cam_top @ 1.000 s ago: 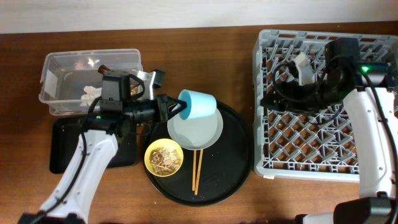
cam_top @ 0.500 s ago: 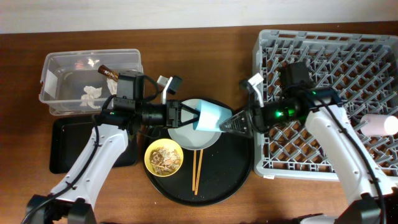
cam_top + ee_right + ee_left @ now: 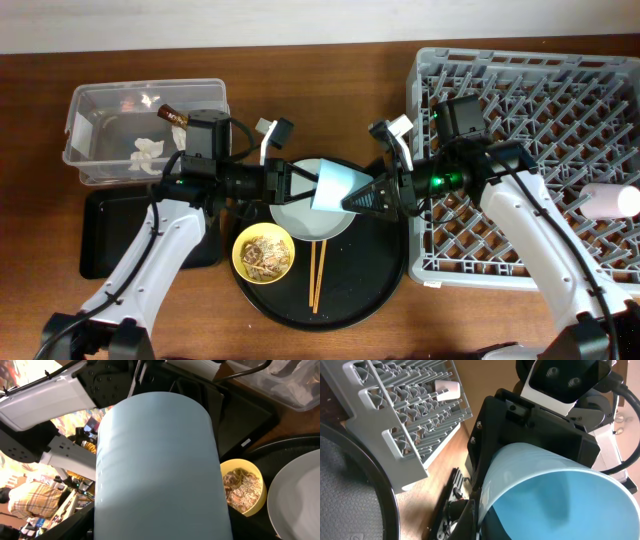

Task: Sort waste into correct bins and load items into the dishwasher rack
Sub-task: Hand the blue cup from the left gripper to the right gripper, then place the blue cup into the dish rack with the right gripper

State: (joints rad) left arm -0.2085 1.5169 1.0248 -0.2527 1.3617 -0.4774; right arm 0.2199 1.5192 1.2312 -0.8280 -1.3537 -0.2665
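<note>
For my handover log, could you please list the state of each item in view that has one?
blue cup: on its side in the air, over the plate.
left gripper: shut on blue cup's rim.
right gripper: at the cup's base, grip unclear.
pink cup: lying in the dishwasher rack.
yellow bowl: upright, holding food scraps.
clear tub: open, tissue and wrapper inside.
chopsticks: flat on round black tray.

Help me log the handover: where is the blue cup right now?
Overhead, the blue cup hangs mid-table above the grey-green plate on the round black tray, held by the left gripper with the right gripper at its other side.
</note>
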